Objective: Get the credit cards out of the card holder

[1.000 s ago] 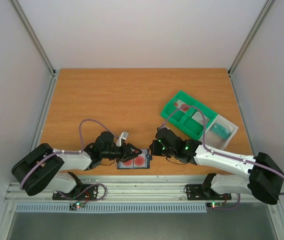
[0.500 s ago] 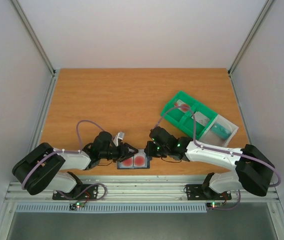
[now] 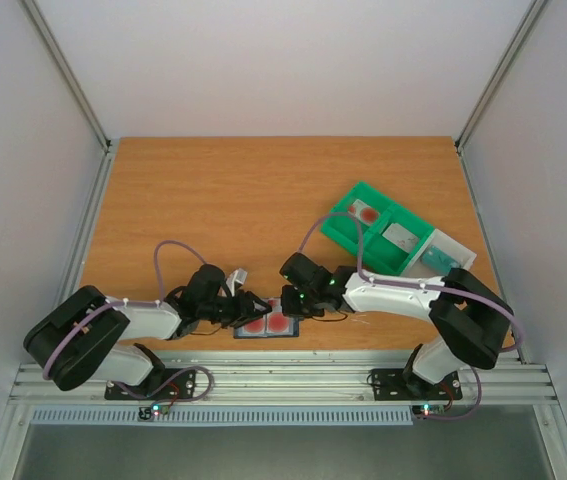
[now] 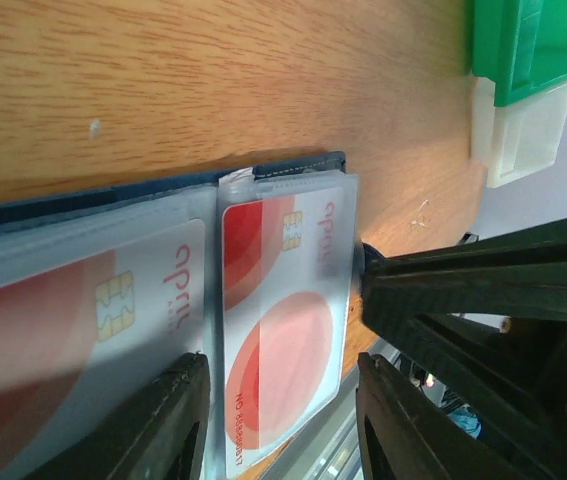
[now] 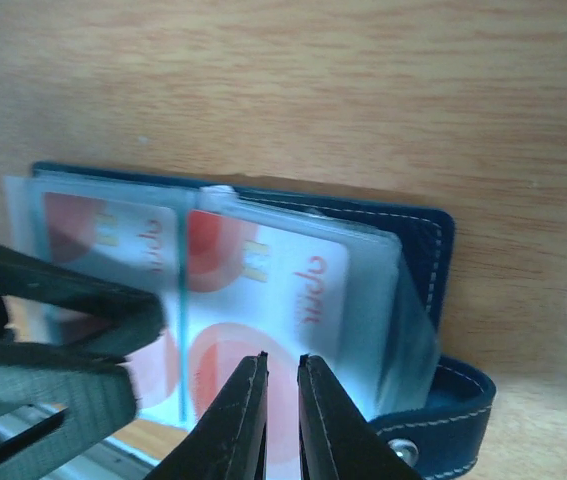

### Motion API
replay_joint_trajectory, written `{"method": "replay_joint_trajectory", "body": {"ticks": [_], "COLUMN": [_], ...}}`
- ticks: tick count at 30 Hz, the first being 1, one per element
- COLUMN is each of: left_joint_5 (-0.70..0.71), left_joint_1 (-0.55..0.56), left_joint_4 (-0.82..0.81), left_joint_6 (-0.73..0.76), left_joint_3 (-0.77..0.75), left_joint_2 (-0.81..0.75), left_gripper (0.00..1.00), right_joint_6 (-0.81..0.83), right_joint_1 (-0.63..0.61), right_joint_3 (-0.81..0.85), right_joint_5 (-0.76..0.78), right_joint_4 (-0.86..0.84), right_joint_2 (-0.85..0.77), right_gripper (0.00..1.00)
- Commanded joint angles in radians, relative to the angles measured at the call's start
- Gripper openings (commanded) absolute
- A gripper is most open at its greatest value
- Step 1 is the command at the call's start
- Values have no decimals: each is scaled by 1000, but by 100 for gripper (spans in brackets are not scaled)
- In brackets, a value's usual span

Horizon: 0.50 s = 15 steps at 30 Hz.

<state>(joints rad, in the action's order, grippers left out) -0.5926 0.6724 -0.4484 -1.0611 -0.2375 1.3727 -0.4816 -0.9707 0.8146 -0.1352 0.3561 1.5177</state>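
The slate-blue card holder [image 3: 266, 338] lies open near the table's front edge. Two whitish credit cards with red blotches show in its clear sleeves. In the right wrist view the right-hand card [image 5: 263, 270] and left-hand card [image 5: 83, 225] lie on the blue cover [image 5: 433, 250], whose snap tab [image 5: 443, 420] sticks out on the right. My right gripper [image 5: 283, 357] hovers over the right-hand card, open only by a narrow slit, nothing between its tips. My left gripper [image 4: 278, 365] stands open, a finger either side of one sleeved card [image 4: 283, 300].
A green compartmented tray [image 3: 348, 228] sits at the right, holding a red-blotched card [image 3: 368, 212] and a greyish one [image 3: 400, 236]. A clear box with something teal [image 3: 441, 258] adjoins it. The holder lies close to the table's front edge and metal rail [image 3: 283, 375].
My right arm has moved a little left from the holder's right edge to over the holder, and its jaws have parted slightly. The left gripper has hardly moved.
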Motion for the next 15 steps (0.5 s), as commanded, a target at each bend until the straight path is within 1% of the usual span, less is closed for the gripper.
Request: {"method": "replay_joint_trajectory", "body": {"ticks": [1, 11, 15], "left_joint_5": [34, 59, 66], "left_joint_1": [-4, -4, -4], "left_joint_4": [36, 68, 75], "left_joint_6": [35, 36, 30], "left_joint_3": [-1, -1, -7], "left_joint_2": [-17, -32, -27], "left_gripper": [42, 40, 38], "right_joint_6": [-13, -18, -24], "right_joint_1": [-7, -8, -8], "right_joint_3": [17, -35, -54], "right_joint_5": [15, 21, 17], "right_joint_4": [33, -13, -33], "right_joint_2": [44, 80, 90], "right_gripper": [11, 9, 7]}}
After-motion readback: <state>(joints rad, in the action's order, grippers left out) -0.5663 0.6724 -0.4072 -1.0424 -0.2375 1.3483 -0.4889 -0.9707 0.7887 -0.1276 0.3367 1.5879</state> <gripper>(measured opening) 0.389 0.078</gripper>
